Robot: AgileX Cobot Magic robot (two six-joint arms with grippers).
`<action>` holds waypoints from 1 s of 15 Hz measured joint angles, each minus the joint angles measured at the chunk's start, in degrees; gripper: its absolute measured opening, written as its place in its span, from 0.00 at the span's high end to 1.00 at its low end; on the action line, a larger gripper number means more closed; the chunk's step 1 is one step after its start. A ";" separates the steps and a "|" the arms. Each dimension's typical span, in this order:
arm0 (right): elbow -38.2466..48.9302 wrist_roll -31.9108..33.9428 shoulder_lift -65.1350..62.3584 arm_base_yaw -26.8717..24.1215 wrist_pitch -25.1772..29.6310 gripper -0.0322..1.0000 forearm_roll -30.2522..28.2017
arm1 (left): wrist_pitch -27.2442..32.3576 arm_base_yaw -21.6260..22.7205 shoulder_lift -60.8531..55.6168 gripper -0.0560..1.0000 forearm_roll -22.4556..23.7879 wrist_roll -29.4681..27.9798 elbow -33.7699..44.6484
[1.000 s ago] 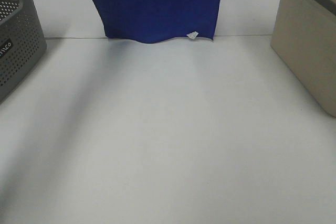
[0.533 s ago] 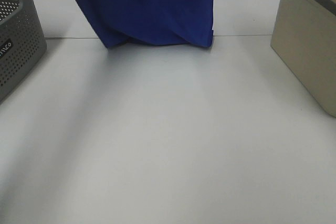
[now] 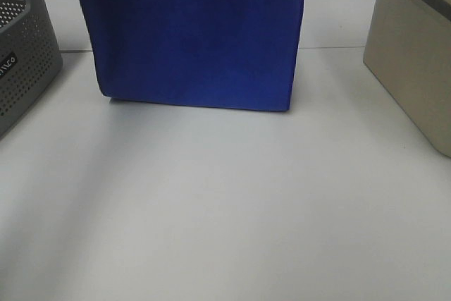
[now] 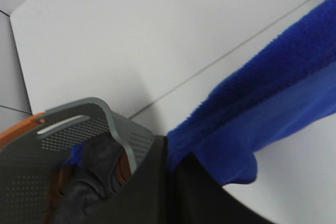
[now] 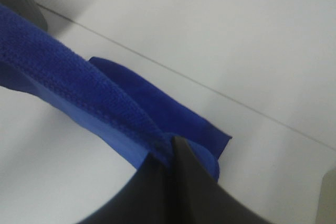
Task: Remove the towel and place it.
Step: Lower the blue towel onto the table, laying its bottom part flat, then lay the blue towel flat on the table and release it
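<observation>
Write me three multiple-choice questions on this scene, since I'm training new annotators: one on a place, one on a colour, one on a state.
1. In the high view, where does the basket stand?
A. at the left edge
B. at the right edge
C. in the middle

2. What colour is the towel?
A. red
B. green
C. blue

3. How is the left gripper?
A. open and empty
B. shut on the towel
C. shut on the basket

Answers:
1 A, its perforated grey wall shows at the left edge.
2 C, the whole hanging cloth is deep blue.
3 B, the wrist view shows it pinching the towel's edge.
</observation>
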 joint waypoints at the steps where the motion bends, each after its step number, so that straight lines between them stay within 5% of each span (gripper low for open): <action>1: 4.01 0.11 -1.83 0.00 0.00 0.95 0.92 | 0.00 0.00 -3.09 0.95 -1.26 -0.11 4.98; 7: 28.65 -2.92 -17.76 0.11 -0.11 0.95 3.67 | -0.23 -0.17 -17.65 0.95 -10.26 0.63 29.62; 15: 51.17 -4.18 -30.60 0.17 -0.52 0.95 5.44 | -0.63 -1.49 -31.97 0.95 -20.51 0.80 50.65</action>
